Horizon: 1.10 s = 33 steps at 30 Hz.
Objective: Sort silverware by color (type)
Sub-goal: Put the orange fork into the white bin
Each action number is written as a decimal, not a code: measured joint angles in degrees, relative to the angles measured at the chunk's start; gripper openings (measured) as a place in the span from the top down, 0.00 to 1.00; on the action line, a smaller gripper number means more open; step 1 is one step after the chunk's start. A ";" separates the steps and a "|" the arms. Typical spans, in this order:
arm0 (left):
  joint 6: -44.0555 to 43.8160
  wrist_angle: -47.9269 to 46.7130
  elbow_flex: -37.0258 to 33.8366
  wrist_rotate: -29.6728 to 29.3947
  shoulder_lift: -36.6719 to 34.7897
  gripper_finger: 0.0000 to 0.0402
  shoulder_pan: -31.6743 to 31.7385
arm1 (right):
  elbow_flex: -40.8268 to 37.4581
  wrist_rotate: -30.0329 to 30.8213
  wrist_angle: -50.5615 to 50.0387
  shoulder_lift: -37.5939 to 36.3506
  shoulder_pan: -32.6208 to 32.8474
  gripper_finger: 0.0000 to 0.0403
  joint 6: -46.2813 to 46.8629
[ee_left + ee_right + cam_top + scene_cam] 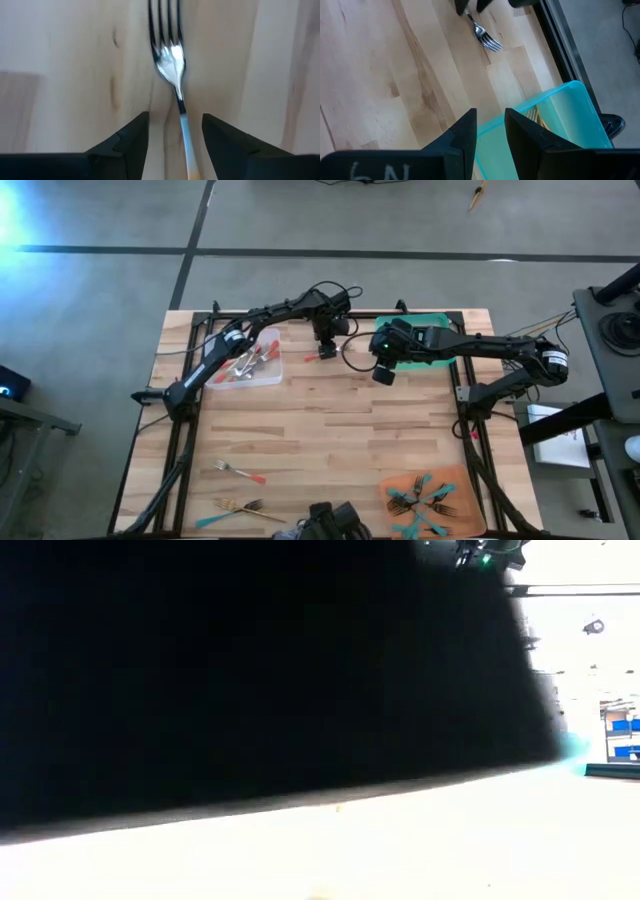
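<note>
Left wrist view: a thin, stiff, slippery fork is seen flat on the counter between the spread left end effector, best pinched at its narrow handle.

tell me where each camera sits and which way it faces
High view: above the table, looking straight down; shows both arms, left gripper over a fork, right gripper by the green tray.
Low view: at tabletop height, facing the room; mostly blocked dark.
Left wrist view: on the left arm, looking down at the fork between its open fingers.
Right wrist view: on the right arm, over the tray; its fingers show.
Shared: the right wrist view also catches that fork.
</note>
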 joint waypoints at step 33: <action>22.87 -8.26 -1.77 3.13 -0.11 0.60 2.11 | 0.00 0.00 0.00 0.00 -0.02 0.77 0.00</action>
